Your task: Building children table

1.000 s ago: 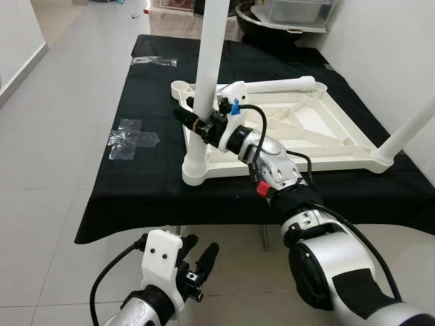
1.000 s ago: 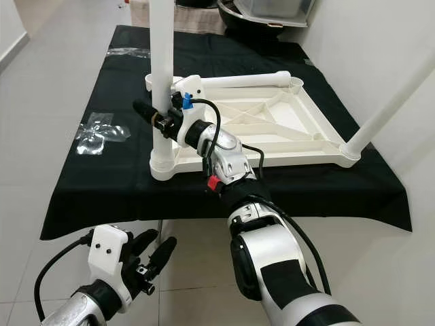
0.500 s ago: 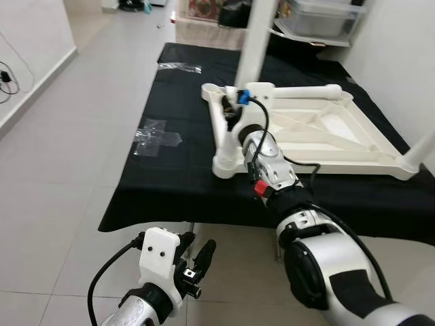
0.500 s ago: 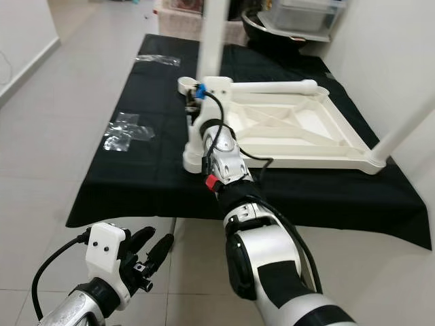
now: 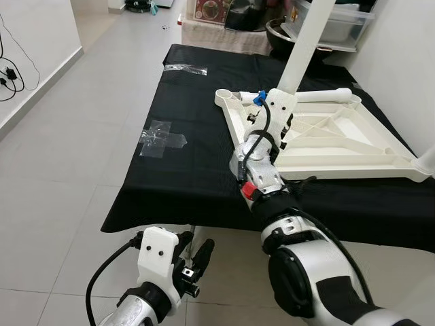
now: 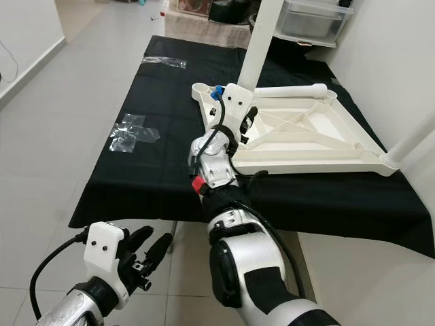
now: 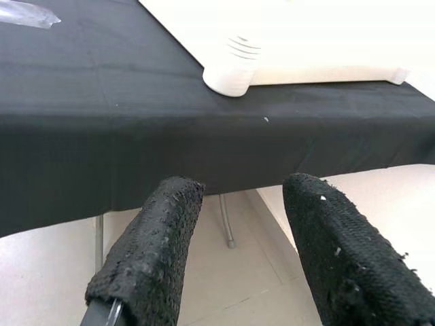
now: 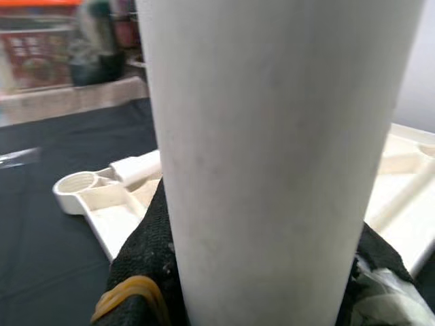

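Tabletop [image 5: 326,136] — upside down on black cloth [image 5: 183,170]. Right gripper [image 5: 275,125] clamped on leg [image 5: 302,47], tilted over near corner, not yet seated. One leg [image 6: 418,132] fitted at right corner; another [image 5: 326,96] lying loose at far edge. Far-left socket [image 5: 225,96] unfilled. Left gripper [image 7: 234,255] spread — idle below table edge.

Tabletop on the cloth, right side

The upturned tabletop [image 5: 326,139] lies right on the cloth [image 5: 190,156]; plastic wrap [image 5: 162,138] lies left, more wrap [image 5: 185,68] far left.

right claw [image 5: 284,125] clamped, left claw [image 7: 238,251] spread
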Controlling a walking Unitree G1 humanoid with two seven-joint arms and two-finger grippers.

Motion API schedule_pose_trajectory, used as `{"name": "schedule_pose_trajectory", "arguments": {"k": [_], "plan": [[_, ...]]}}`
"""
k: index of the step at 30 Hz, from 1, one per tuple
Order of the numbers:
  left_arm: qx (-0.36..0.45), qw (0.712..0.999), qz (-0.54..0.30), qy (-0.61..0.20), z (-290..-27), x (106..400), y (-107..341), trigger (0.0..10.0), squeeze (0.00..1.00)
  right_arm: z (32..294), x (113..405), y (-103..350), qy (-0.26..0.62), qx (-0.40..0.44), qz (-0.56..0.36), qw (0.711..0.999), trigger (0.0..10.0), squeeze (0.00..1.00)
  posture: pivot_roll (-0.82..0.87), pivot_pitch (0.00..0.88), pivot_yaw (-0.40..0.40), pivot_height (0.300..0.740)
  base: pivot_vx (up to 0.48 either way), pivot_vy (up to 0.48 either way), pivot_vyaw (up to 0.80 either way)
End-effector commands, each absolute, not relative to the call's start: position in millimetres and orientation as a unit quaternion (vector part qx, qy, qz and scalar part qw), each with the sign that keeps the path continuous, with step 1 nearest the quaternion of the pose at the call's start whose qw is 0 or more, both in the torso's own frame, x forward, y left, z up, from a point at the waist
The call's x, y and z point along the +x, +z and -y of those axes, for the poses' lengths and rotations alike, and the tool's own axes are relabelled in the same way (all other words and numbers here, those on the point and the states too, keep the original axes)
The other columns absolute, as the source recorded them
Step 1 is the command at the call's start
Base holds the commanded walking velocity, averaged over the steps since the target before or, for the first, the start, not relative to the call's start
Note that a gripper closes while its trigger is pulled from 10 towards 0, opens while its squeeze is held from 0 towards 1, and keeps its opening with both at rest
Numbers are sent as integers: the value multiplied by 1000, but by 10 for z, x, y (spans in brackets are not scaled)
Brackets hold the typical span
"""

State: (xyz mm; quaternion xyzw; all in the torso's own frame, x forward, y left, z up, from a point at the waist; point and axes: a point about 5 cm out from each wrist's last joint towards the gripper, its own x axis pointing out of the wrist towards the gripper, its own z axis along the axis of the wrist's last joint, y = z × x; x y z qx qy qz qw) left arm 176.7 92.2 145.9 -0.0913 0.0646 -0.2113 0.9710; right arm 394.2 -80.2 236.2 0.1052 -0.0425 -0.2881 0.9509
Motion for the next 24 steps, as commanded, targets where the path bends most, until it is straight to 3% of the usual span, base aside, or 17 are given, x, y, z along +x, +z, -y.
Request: {"name": "schedule_pose_trajectory", "arguments": {"k": [1, 2, 3, 4, 5, 10, 11, 17, 18, 23, 24], "plan": [[-89, 971, -77, -210, -912, 1758, 1417, 10000, 0, 907, 3915, 2138, -330, 126, -13, 935, 0, 0, 135, 112, -159, 740, 0, 0, 0], [-89, 971, -77, -210, -912, 1758, 1417, 10000, 0, 907, 3915, 2138, -330, 126, -13, 935, 0, 0, 135, 112, -159, 740, 0, 0, 0], [-88, 970, -77, -211, -912, 1758, 1417, 10000, 0, 891, 3916, 2146, -323, 132, -12, 937, 1922, 0, 134, 112, -158, 740, 0, 0, 0], [-88, 970, -78, -211, -912, 1759, 1417, 10000, 0, 879, 3917, 2152, -319, 136, -11, 938, 1922, 0, 134, 112, -158, 740, 0, 0, 0], [-88, 970, -78, -211, -913, 1760, 1415, 10000, 0, 856, 3925, 2175, -302, 136, -3, 943, 10000, 0, 136, 115, -156, 740, 0, 0, 0], [-87, 970, -79, -212, -918, 1757, 1409, 10000, 0, 803, 3935, 2236, -269, 129, 18, 954, 10000, 0, 133, 114, -154, 740, 0, 0, 0], [-87, 970, -79, -212, -917, 1759, 1408, 10000, 0, 789, 3940, 2253, -255, 129, 23, 958, 10000, 1000, 131, 114, -153, 740, 0, 0, 0], [-87, 970, -81, -211, -917, 1768, 1403, 10000, 0, 811, 3954, 2320, -226, 113, 49, 966, 10000, 1000, 129, 116, -153, 740, 0, 0, 0], [-87, 970, -81, -210, -920, 1772, 1400, 10000, 0, 837, 3962, 2352, -196, 100, 69, 973, 10000, 0, 127, 117, -151, 740, 0, 0, 0], [-88, 970, -80, -210, -920, 1772, 1401, 10000, 0, 857, 3965, 2369, -178, 94, 81, 976, 10000, 0, 127, 117, -151, 740, 0, 0, 0], [-89, 970, -80, -210, -917, 1774, 1402, 10000, 0, 891, 3968, 2421, -128, 107, 110, 980, 10000, 0, 127, 116, -152, 740, 0, 0, 0]]}}
